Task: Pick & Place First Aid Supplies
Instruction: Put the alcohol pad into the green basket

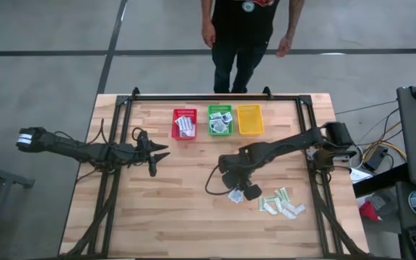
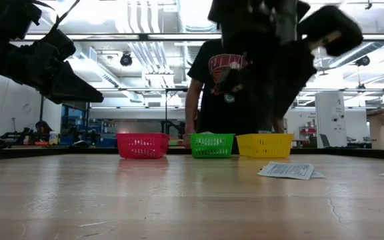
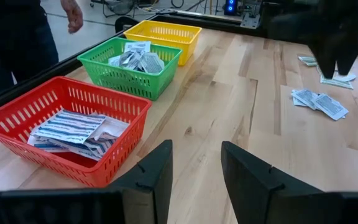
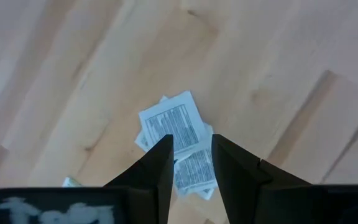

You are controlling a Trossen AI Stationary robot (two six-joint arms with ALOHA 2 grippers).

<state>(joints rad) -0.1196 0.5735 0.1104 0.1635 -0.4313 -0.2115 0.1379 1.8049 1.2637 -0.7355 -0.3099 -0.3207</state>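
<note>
Right gripper [image 4: 189,163]: you have it pointing down over two small square white packets [image 4: 178,146] on the bare wood; its fingers stand a little apart above them, pinching nothing.
Left gripper [image 3: 196,177]: your waiting arm hangs above the table's left half, jaws spread, nothing between them, aimed toward the baskets.
Square packets: you see them overlapping each other, flat on the table [image 1: 186,209], right of centre.
Green-beige strips [image 1: 281,203]: a loose cluster just beside the square packets, nearer the table's right edge.
Red basket [image 1: 184,123]: holds oblong white packets with blue stripes [image 3: 73,132].
Green basket [image 1: 220,120]: holds small square packets.
Yellow basket [image 1: 250,119]: empty.
Person [image 1: 244,36]: stands behind the table's far edge.
</note>
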